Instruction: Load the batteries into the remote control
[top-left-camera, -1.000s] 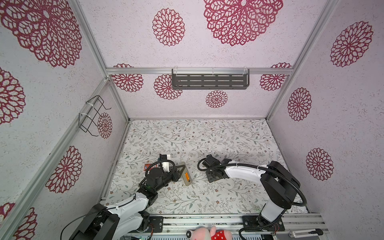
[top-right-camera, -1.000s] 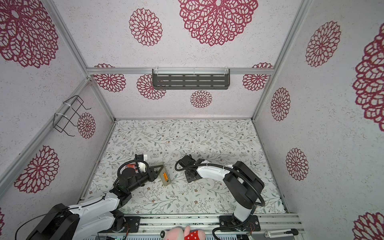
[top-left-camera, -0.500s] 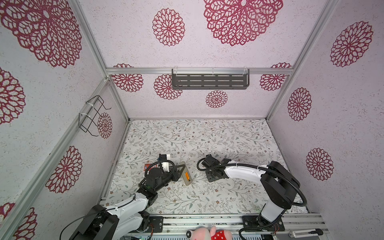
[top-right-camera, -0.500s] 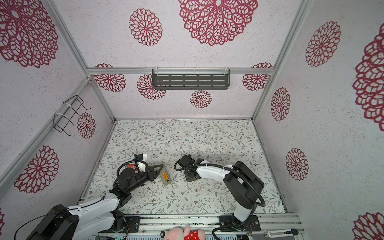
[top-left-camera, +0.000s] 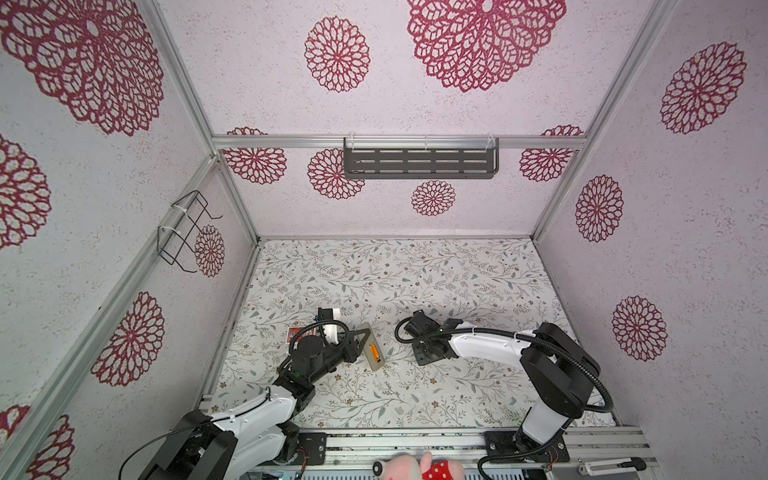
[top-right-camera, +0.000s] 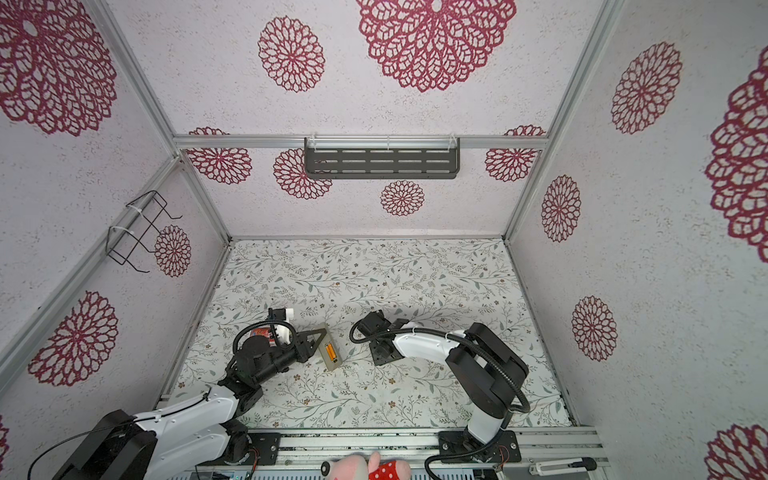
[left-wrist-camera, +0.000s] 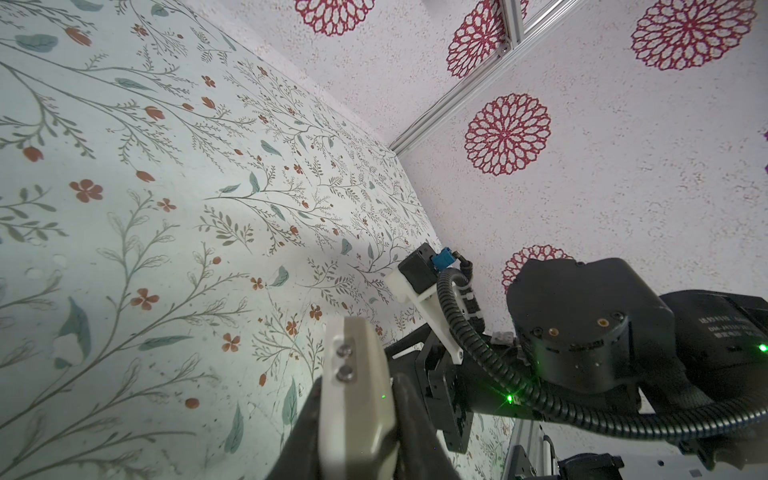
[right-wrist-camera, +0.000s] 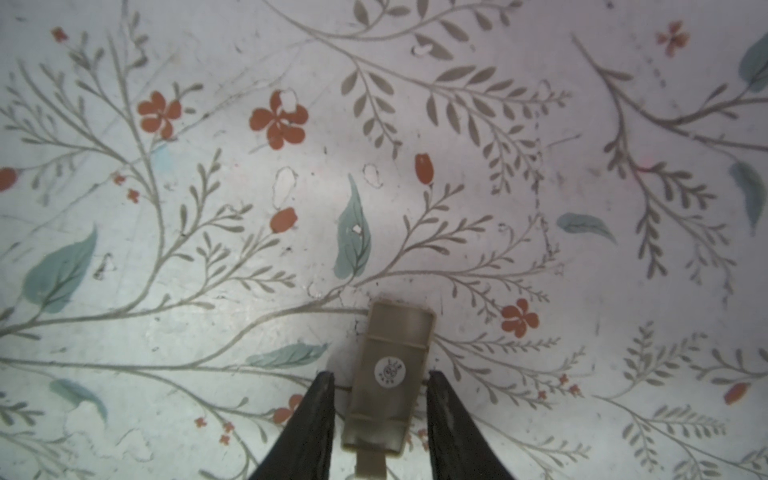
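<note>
Top views: mat (top-left-camera: 395, 282) boxed in by walls at 9, 12 and 3 o'clock, metal rail along 6. Wide open floor from centre out to 12; right arm across the 3 o'clock side; tighter at 9, with the left arm and a red card box (top-left-camera: 296, 332) close to the wall. Plush toy (top-left-camera: 415, 470) on the rail at 6.
remote control (top-left-camera: 372, 352) (top-right-camera: 331, 353) left of mat centre, beige-grey back up, long axis roughly 11 to 5. Orange of the batteries (top-left-camera: 374, 351) (top-right-camera: 329, 351) showing in the open bay; count not resolvable.
left gripper (top-left-camera: 360, 343) (top-right-camera: 319, 345) on the remote's 9 o'clock side, clamped onto it. right gripper (top-left-camera: 426, 357) (top-right-camera: 381, 357) at 3 o'clock of the remote, apart from it, pointing down at the mat.

Left wrist: clear mat out to the far corner, right arm close beside. Remote (left-wrist-camera: 353, 395) end-on, pale, two small metal dots on the end face. Black fingers (left-wrist-camera: 415, 432) pinched tight on both sides of it.

Right wrist: bare floral mat all round. Small beige cover plate (right-wrist-camera: 390, 374) with a round white sticker, flat on the mat. Right pincer (right-wrist-camera: 380, 378) astride it, part open, gripping nothing: clear gap at one fingertip (right-wrist-camera: 322, 386), the other right beside the plate edge.
</note>
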